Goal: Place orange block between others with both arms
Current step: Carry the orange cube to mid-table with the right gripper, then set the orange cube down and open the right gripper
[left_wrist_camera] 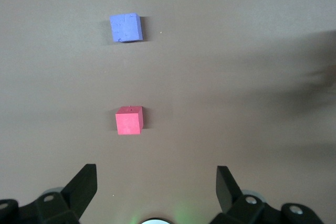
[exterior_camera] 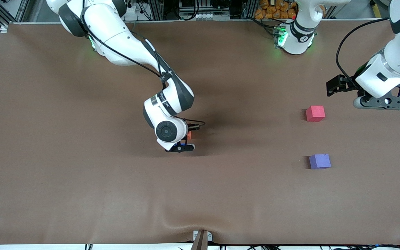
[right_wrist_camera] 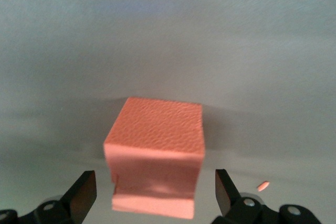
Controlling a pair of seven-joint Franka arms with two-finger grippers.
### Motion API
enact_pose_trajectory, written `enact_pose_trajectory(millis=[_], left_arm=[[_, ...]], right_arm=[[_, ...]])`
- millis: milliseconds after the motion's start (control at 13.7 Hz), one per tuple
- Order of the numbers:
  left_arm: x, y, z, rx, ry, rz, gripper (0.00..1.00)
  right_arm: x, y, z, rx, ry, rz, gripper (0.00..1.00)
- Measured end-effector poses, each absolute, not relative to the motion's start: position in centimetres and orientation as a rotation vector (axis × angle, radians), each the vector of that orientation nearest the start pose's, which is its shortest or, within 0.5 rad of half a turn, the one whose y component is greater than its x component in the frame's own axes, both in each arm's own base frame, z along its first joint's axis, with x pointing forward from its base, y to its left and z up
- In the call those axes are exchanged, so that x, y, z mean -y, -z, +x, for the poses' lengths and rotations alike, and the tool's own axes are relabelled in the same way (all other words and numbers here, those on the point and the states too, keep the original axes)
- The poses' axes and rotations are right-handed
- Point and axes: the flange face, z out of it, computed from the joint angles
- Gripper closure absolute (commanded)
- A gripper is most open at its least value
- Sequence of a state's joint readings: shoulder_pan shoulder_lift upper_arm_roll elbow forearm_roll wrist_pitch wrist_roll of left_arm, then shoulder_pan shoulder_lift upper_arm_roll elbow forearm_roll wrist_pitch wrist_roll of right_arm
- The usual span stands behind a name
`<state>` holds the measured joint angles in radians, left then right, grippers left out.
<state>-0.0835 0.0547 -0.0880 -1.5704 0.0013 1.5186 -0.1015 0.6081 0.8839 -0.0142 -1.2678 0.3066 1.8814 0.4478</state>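
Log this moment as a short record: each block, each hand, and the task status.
orange block: on the table near its middle, between the open fingers of the right hand, not gripped
pinkish-red block: on the table toward the left arm's end
purple block: nearer the front camera than the pinkish-red block, with a bare gap between the two
left hand: open, empty, up in the air by the pinkish-red block, waiting
task status: orange block not yet between the other two

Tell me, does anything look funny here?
Yes: the orange block sits mid-table between the open right gripper's fingers, apart from the pinkish-red cube and purple cube; their gap is empty.
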Motion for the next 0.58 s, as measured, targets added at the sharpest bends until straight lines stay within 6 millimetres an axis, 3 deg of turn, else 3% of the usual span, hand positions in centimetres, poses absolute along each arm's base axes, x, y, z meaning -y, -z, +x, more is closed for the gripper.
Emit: enact_pose_trajectory(millis=[365,438,583], left_arm=[[9.7,-59.9,55.6,-0.121,-0.134,-3.128,0.00],[10.5,-60.0,55.4,-0.143,-0.131,-3.128,0.00],[14.4,-60.0,54.7,-0.241,-0.132,-3.123,0.00]], right_arm=[[-36.6,-21.3,62.4,-0.309,-0.706,-2.699,0.00],[-35.5,-21.5,63.0,-0.340,-0.729,-2.669,0.00],[-33.8,-21.7,63.7,-0.366,-0.757,-2.651,0.00]])
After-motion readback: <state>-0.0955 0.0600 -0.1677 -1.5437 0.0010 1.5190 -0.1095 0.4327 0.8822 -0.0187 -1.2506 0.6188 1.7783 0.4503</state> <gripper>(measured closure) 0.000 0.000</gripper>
